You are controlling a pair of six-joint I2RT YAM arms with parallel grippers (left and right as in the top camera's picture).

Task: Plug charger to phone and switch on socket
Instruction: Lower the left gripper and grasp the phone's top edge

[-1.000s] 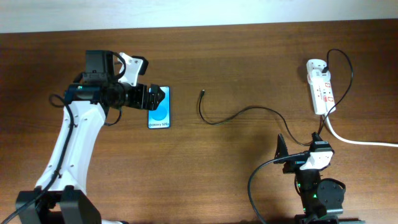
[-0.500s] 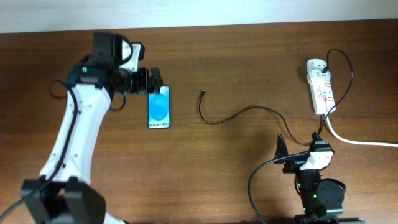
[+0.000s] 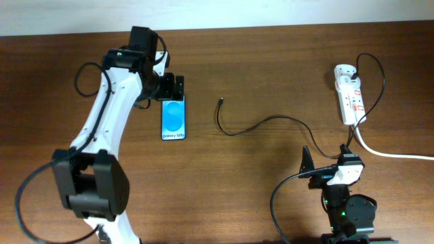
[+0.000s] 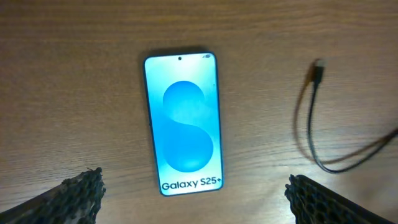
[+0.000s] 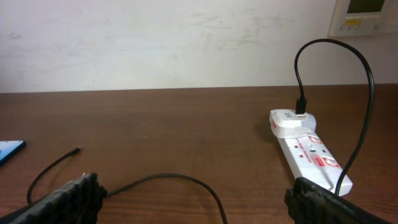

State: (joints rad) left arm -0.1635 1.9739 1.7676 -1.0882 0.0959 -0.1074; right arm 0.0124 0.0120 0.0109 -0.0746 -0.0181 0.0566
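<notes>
The phone [image 3: 173,117] lies flat on the table, blue screen lit, "Galaxy S25+" strip at its near end; it also shows in the left wrist view [image 4: 183,122]. My left gripper [image 3: 172,88] is open and empty, hovering over the phone's far end, fingers wide apart [image 4: 196,199]. The charger cable [image 3: 264,122] curls across the table, its plug tip [image 3: 221,102] free to the right of the phone, seen too in the left wrist view [image 4: 318,70]. The white socket strip [image 3: 349,97] lies far right [image 5: 308,151]. My right gripper [image 3: 325,163] is open and empty [image 5: 193,202].
A thick white cord [image 3: 393,154] runs from the socket off the right edge. The black cable loops up from the adapter [image 5: 292,119] plugged in the strip's far end. A pale wall [image 5: 155,43] borders the table's far edge.
My left arm has swung right and toward the far edge, turning so its open gripper now sits over the phone's far end. The phone, cable and right arm have not moved.
</notes>
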